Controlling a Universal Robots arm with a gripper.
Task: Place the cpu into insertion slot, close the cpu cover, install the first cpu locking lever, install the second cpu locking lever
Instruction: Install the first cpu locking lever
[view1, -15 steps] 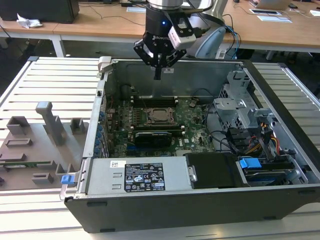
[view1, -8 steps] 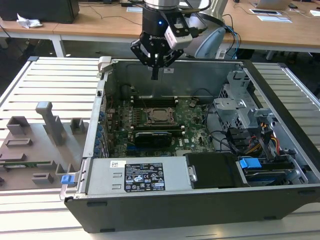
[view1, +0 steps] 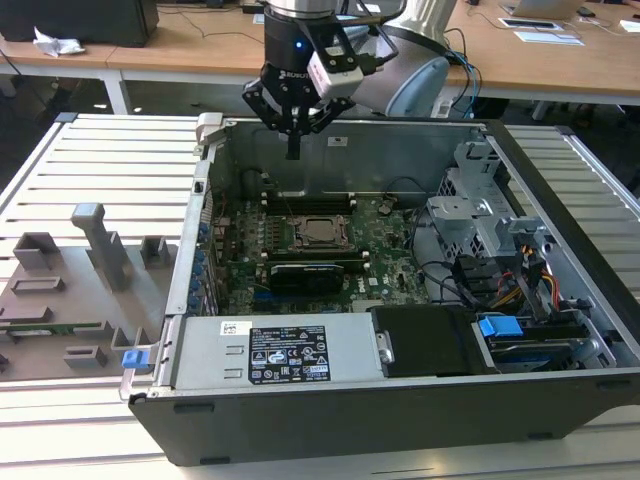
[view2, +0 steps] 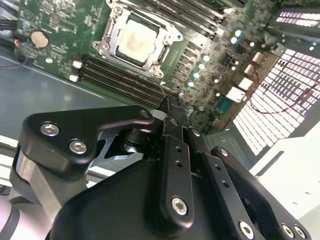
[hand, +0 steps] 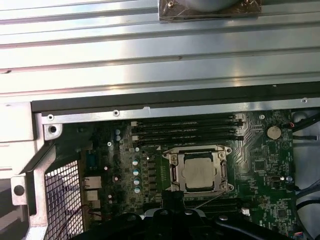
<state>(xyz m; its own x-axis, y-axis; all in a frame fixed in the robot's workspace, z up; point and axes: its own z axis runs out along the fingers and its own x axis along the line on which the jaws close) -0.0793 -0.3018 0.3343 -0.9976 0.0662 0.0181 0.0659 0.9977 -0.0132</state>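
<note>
Black fingers (view2: 175, 165) fill the near field of the second wrist view: pressed together, nothing between them. So the claw (view1: 293, 152) is clenched and empty. In the exterior view it hangs over the open computer case (view1: 560, 190) near the far wall, clear of the motherboard (view1: 385, 250) and touching nothing.

The cpu (view2: 136, 40) lies flat in the insertion slot (hand: 168, 156), silver top facing up. It is seated square, not tilted.

The cpu cover (hand: 223, 172) looks to be down over the chip, its frame around the metal top with the top showing through the cut-out. That's probably closed, but I can't be sure it's fully flat from these angles. I can't make out the state of the locking levers.

Memory slots (hand: 185, 131) run just beside the socket, between it and the case wall. A coin cell (hand: 273, 132) sits further along the board, apart from the socket.

The power supply (view1: 285, 355) is at the near edge of the case. A grey fixture (view1: 100, 250) sits on the slatted table (view1: 100, 150) at the exterior view's left, outside the case.
</note>
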